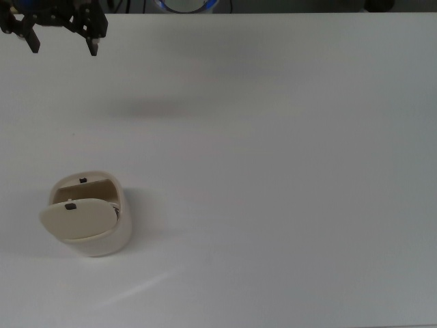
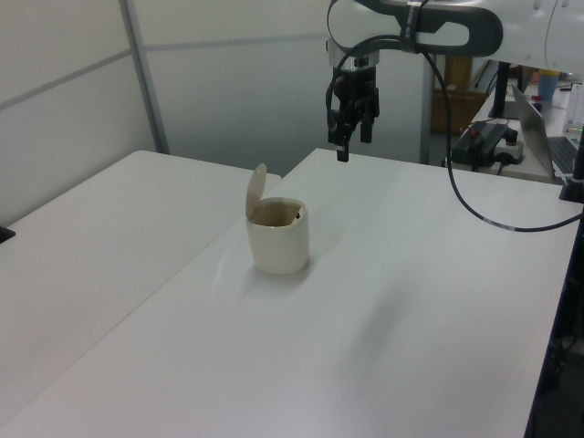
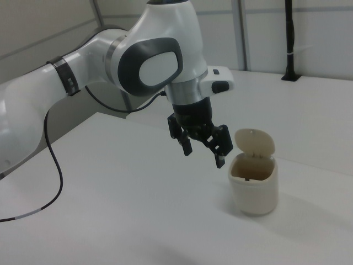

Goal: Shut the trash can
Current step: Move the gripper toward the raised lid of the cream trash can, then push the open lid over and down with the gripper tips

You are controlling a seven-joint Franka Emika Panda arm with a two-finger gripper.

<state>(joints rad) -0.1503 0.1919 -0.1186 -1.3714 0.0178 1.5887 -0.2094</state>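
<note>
On white table (image 1: 287, 171), away from grey wall (image 2: 228, 82), open-lidded trash can (image 1: 87, 220)

Trash can (image 1: 92, 229) (image 2: 278, 237) (image 3: 252, 185): small cream-white plastic bin, rounded-square body, standing upright on white bench (image 1: 287, 171). Lid (image 1: 76, 219) (image 2: 255, 192) (image 3: 254, 143) open, raised on hinge, standing nearly vertical at one edge of rim. Small black tab on lid; second small dark mark on inner edge of rim. Opening uncovered, inside looks brownish. Position: lower part of the top view's left; middle of the left view; the right view's right.
</note>
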